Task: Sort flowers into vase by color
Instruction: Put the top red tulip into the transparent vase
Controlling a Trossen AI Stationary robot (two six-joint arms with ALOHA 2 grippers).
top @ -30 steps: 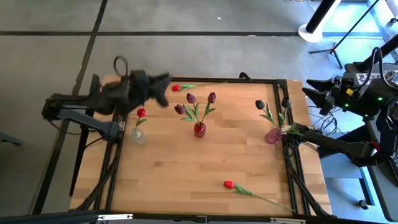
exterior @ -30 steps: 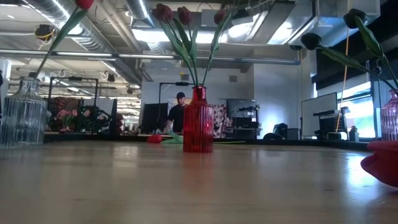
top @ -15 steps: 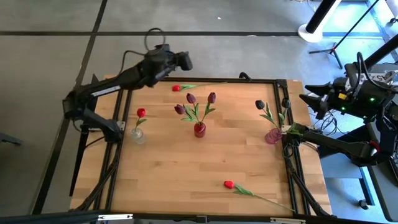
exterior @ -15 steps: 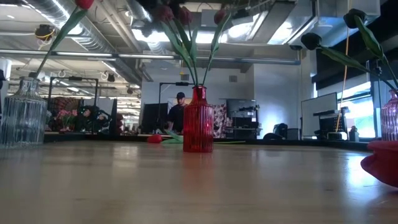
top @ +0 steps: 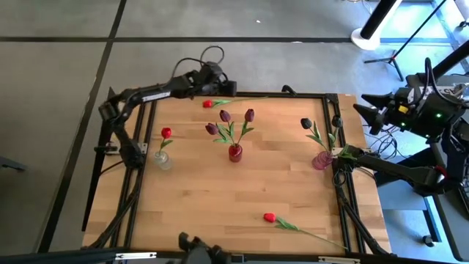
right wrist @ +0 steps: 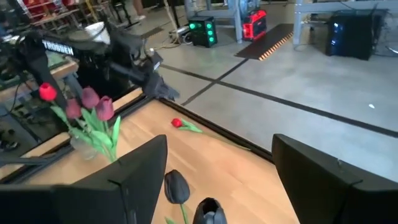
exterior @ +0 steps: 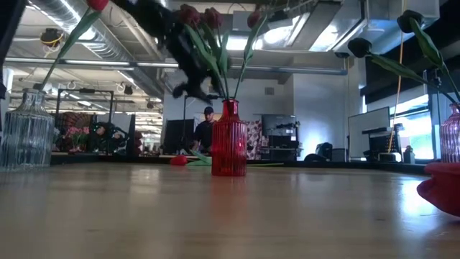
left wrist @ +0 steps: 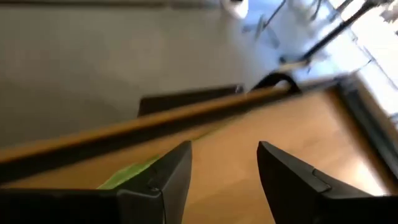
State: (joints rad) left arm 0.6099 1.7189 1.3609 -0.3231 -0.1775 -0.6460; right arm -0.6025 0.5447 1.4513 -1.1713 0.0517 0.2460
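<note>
Left hand [top: 218, 81], fingers partly open, hovers over the red tulip [top: 208, 103] at the table's [top: 220, 198] far edge; next, descend and grasp its stem.

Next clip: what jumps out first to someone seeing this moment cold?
The left gripper, fingers open, reaches over the table's far edge just above a loose red tulip lying there. At the table's middle, a red vase holds three maroon-purple tulips. Another red tulip lies near the front edge, while the right gripper waits, open, off the table's right side.
</note>
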